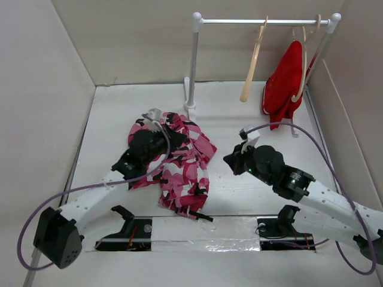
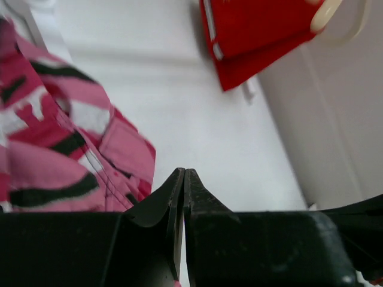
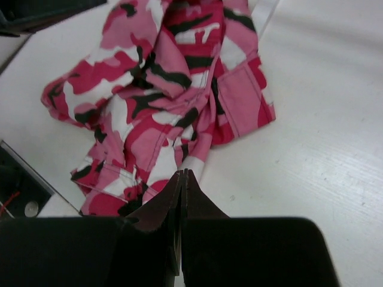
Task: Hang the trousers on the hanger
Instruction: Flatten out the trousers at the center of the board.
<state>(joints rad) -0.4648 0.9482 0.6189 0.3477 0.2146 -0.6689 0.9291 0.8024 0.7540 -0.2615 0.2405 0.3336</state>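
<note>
The camouflage trousers (image 1: 179, 164) lie crumpled on the white table, left of centre; they also show in the left wrist view (image 2: 54, 149) and the right wrist view (image 3: 161, 95). The bare wooden hanger (image 1: 252, 66) hangs by its hook from the rail at the back. My left gripper (image 1: 178, 139) is over the upper part of the trousers, shut (image 2: 184, 172), nothing between its fingers. My right gripper (image 1: 228, 160) is raised just right of the trousers, pointing at them, shut (image 3: 182, 173) and empty, its tip near a pale hem.
A white clothes rack (image 1: 193, 60) stands at the back. A second hanger carries a plain red garment (image 1: 286, 81) at the rail's right end, near the right wall. Side walls close in the table. Black arm mounts (image 1: 128, 230) sit at the near edge.
</note>
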